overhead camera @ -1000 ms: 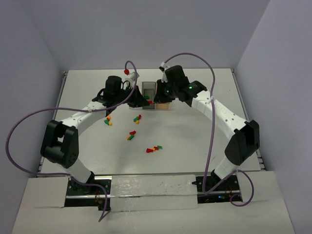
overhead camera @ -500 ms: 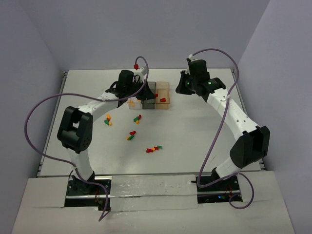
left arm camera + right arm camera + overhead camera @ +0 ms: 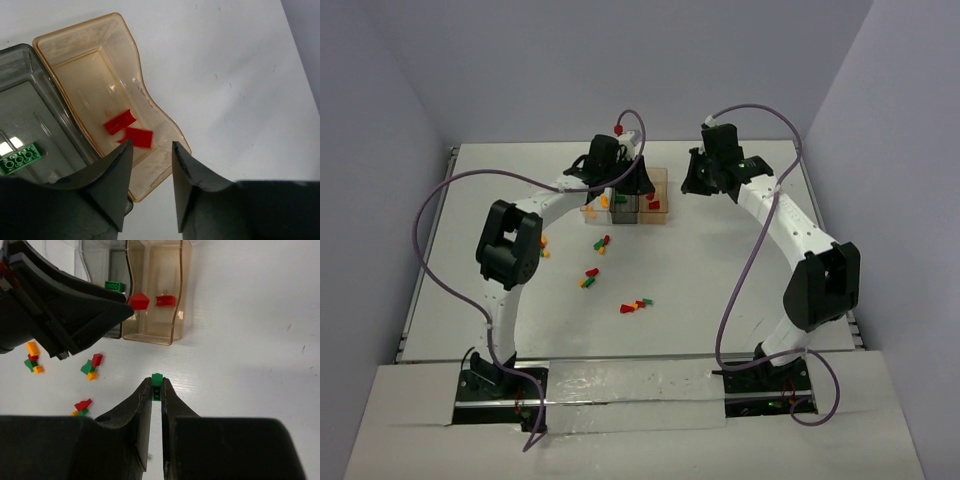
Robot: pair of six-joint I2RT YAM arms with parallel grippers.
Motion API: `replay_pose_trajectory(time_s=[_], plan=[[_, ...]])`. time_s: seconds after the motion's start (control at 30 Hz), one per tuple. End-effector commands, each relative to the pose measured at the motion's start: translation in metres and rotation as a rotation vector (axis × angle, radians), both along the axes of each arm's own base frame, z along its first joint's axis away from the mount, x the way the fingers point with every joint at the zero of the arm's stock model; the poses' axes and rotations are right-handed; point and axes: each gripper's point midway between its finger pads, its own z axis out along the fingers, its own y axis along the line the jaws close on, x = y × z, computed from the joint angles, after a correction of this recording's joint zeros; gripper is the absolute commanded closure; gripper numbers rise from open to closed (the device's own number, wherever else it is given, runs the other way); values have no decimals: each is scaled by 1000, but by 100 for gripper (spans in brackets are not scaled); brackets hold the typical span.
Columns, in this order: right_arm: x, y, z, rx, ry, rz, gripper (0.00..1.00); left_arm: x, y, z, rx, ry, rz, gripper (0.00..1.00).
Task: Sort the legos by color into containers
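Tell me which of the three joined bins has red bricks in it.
The amber-tan bin at the end of the row: two red bricks are inside it. The smoky grey bin beside it holds a green brick instead.

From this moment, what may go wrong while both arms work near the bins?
The right gripper pinches a green lego only at its fingertips, so it may slip out. The left gripper hangs open over the amber bin, beside the grey bin that holds a green brick; going there now, the right gripper may hit it. The amber bin, holding red bricks, lies nearest, so a wrong drop is possible.
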Motion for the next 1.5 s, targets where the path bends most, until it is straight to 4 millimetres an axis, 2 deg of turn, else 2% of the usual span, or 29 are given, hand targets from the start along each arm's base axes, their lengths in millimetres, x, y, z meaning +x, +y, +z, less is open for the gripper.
replay_pose_trajectory(time_s=[0.0, 0.13, 0.23, 0.3, 0.4, 0.47, 0.5, 0.57, 0.6, 0.77, 0.83, 0.87, 1.0, 1.07, 1.17, 1.2, 1.27, 1.33, 1.4, 1.47], plan=[[21, 3, 17, 25, -58, -34, 100, 13, -4, 33, -16, -58, 7, 50], [32, 6, 24, 31, -70, -38, 100, 20, 7, 52, -53, -60, 23, 38], [42, 15, 34, 58, -106, -21, 100, 22, 23, 84, -97, -85, 30, 39], [49, 25, 39, 77, -124, 0, 100, 26, 44, 106, -146, -97, 50, 40], [59, 41, 37, 71, -136, 26, 100, 14, 83, 142, -191, -134, 93, 40], [65, 60, 39, 69, -157, 63, 100, 7, 124, 161, -164, -202, 146, 38], [67, 72, 33, 62, -159, 80, 100, -3, 136, 168, -144, -230, 159, 36], [71, 80, 33, 55, -175, 92, 100, -7, 154, 169, -97, -267, 185, 31], [77, 96, 24, 39, -182, 111, 100, -22, 171, 170, -42, -295, 200, 26], [90, 131, -9, 2, -147, 159, 100, -52, 204, 153, 32, -260, 241, 24], [94, 137, -13, -21, -157, 158, 100, -57, 215, 144, 43, -228, 263, 24], [97, 141, -28, -37, -138, 163, 100, -57, 225, 140, 45, -212, 288, 24], [102, 146, -51, -76, -104, 162, 94, -67, 247, 116, 53, -140, 331, 26], [104, 147, -62, -96, -95, 159, 86, -72, 261, 103, 84, -120, 359, 27], [104, 147, -75, -120, -75, 162, 80, -80, 278, 80, 126, -61, 399, 29], [104, 147, -75, -123, -76, 164, 80, -81, 278, 79, 127, -58, 400, 30], [103, 147, -81, -131, -65, 167, 67, -87, 292, 56, 166, 15, 440, 31], [103, 146, -82, -132, -61, 173, 65, -91, 297, 42, 193, 56, 455, 33], [101, 147, -81, -131, -62, 180, 50, -95, 302, 24, 225, 104, 470, 36], [100, 149, -81, -127, -61, 186, 48, -96, 305, 12, 244, 136, 481, 38]])
